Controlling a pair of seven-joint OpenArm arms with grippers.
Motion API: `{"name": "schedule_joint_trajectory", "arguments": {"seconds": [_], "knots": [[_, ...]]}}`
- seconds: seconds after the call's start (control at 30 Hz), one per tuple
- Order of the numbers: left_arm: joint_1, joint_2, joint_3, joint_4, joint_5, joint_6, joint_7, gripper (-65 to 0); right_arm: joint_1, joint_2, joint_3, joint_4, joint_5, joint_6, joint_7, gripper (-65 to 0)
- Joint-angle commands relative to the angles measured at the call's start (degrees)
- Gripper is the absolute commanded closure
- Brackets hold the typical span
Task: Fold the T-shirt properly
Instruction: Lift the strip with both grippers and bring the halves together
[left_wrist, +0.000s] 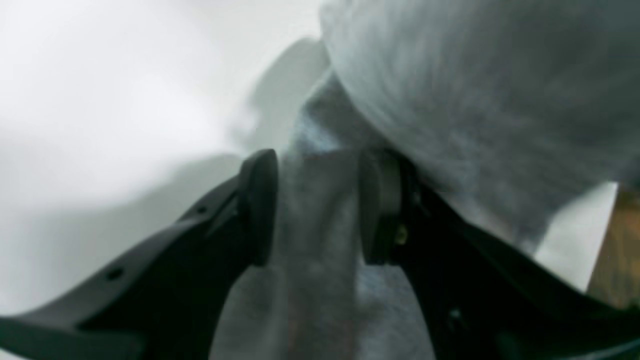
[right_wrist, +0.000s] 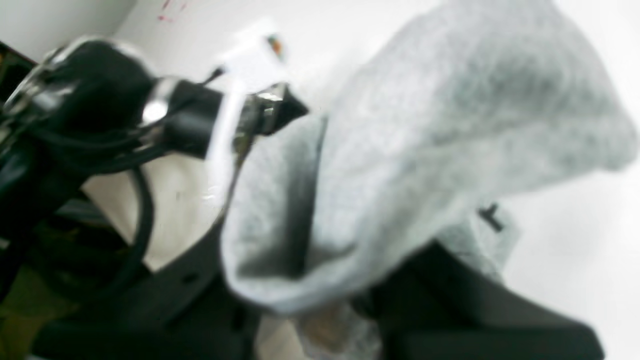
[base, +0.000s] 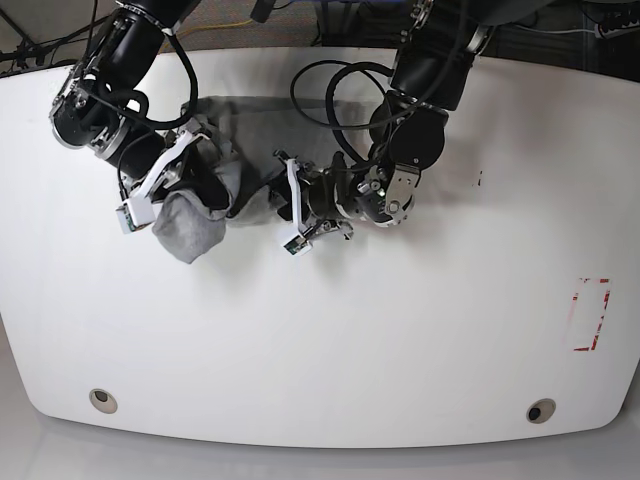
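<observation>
The T-shirt (base: 205, 195) lies bunched in the upper left of the base view, on the white table (base: 400, 340), and only the right arm has hold of it. So the step in hand, as I judge it, is not yet folding: the cloth is gathered in a heap and must first be lifted and spread flat.

In the left wrist view the left tool (left_wrist: 317, 207) has its two black pads partly apart, with grey cloth (left_wrist: 450, 100) between them; the jaws do not clamp the cloth. In the right wrist view the right tool (right_wrist: 320, 300) is nearly closed, and grey cloth (right_wrist: 425, 125) hangs over it and comes out between the jaws, so it grips the shirt. The picture is blurred, and I cannot tell which part of the shirt the right tool holds.

The next move calls for laying the cloth flat on the table.

Count: one T-shirt, two arms with one tool each, one table.
</observation>
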Motion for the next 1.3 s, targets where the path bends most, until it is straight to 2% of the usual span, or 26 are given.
{"name": "schedule_joint_trajectory", "arguments": {"seconds": [0.0,0.13,0.27,0.47,0.57,0.63,0.73,0.97,1.1,1.27], "knots": [[-0.52,0.33,-2.22,6.5,-0.97,0.02,-1.19,-24.4,0.64,0.16,-0.09,0.96,2.26,0.08,1.67,-1.1],[2.65,-0.18,-6.09,14.24,-0.88,-0.07,1.8,-24.4,0.82,-0.02,-0.17,0.96,2.61,0.08,1.67,-1.1],[6.87,-4.31,-7.06,18.72,-1.05,-0.16,4.08,-24.4,1.61,-0.02,-2.37,0.96,2.26,0.08,1.67,-1.1],[15.75,-9.59,-7.15,26.02,-1.14,-0.33,4.52,-24.4,1.43,-1.16,-4.57,0.96,2.26,0.08,1.67,-1.1],[19.35,-11.61,-7.32,29.01,-1.14,-3.06,4.44,-24.4,1.26,-1.34,-4.92,0.96,2.17,0.08,1.67,-1.1],[20.58,-12.05,-7.32,29.27,-1.14,-5.65,4.35,-24.4,1.52,-1.34,-4.92,0.96,2.17,0.08,1.67,-1.1],[21.55,-11.88,-7.32,28.57,-0.61,-5.65,4.17,-24.4,1.43,-1.34,-5.8,0.96,2.09,0.08,1.67,-1.1],[18.91,-11.61,-7.06,18.37,-0.79,-5.65,3.38,-24.4,1.17,-2.31,-9.67,0.6,-2.22,0.08,3.08,-1.1],[18.21,-11.61,-7.06,14.06,-0.88,-5.65,1.97,-24.4,1.17,-2.57,-12.92,0.52,-2.57,0.08,3.25,-1.3],[18.21,-11.96,-7.24,14.15,-1.05,-5.65,1.62,-24.4,1.08,-2.57,-15.29,0.34,-2.66,0.08,3.25,-1.3]]}}
